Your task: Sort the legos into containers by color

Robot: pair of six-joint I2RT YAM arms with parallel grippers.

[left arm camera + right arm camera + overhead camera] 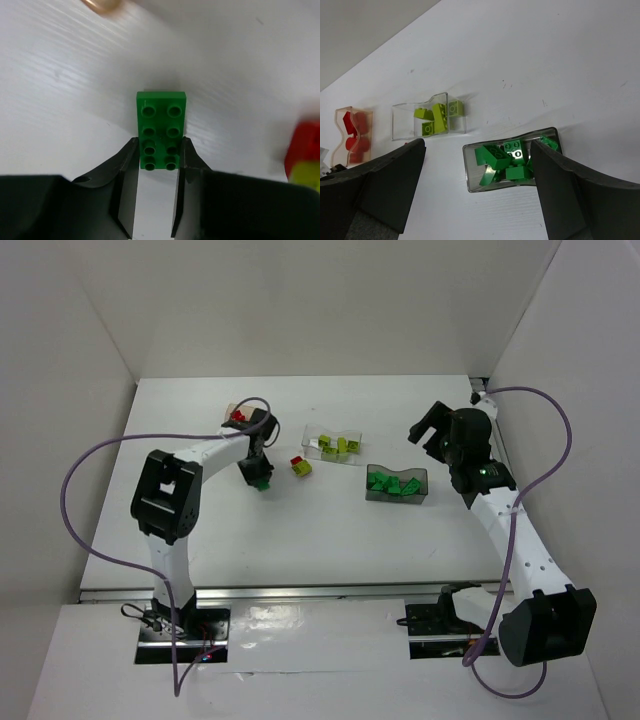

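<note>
A dark green lego (161,120) is held just above the white table, studs up. My left gripper (160,150) is shut on its near end, both fingers pressed against its sides (255,475). A red lego stacked on a yellow-green one (300,466) sits loose just to the right (304,160). The orange container (352,108) holds red legos, the clear container (405,125) yellow-green ones (432,117), and the smoky grey container (470,170) several green ones (505,160). My right gripper (477,145) hangs open above the grey container, holding nothing (428,430).
White walls close the table in on the left, back and right. The orange container (238,412) stands just behind the left gripper; the clear one (312,435) and the grey one (420,475) sit mid-table. Purple cables loop beside both arms.
</note>
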